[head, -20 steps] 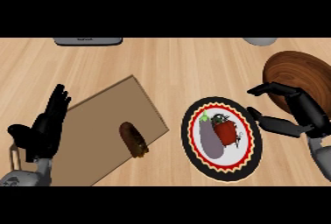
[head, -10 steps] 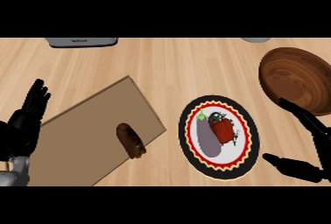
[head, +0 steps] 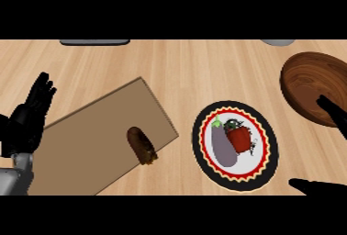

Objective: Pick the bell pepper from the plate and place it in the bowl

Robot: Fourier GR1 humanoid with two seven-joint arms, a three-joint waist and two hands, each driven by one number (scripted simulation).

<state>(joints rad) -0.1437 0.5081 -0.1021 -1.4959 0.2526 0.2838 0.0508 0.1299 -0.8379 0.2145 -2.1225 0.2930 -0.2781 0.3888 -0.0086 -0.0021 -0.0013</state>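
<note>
Three things share the plate [head: 265, 137]: a dark green item near its top, and the red pepper [head: 239, 139] on its right half, touching a purple eggplant [head: 223, 142] at its left, so the right robot hand [head: 324, 186], open with fingers spread wide at the view's right edge and holding nothing, should close in from the right and above to leave the eggplant undisturbed. The bowl [head: 305, 82] waits just up-right of the plate. The left robot hand [head: 30, 114] rests open at the left edge.

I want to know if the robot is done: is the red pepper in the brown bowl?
No, the red bell pepper lies on the plate beside an eggplant, apart from the bowl.
</note>
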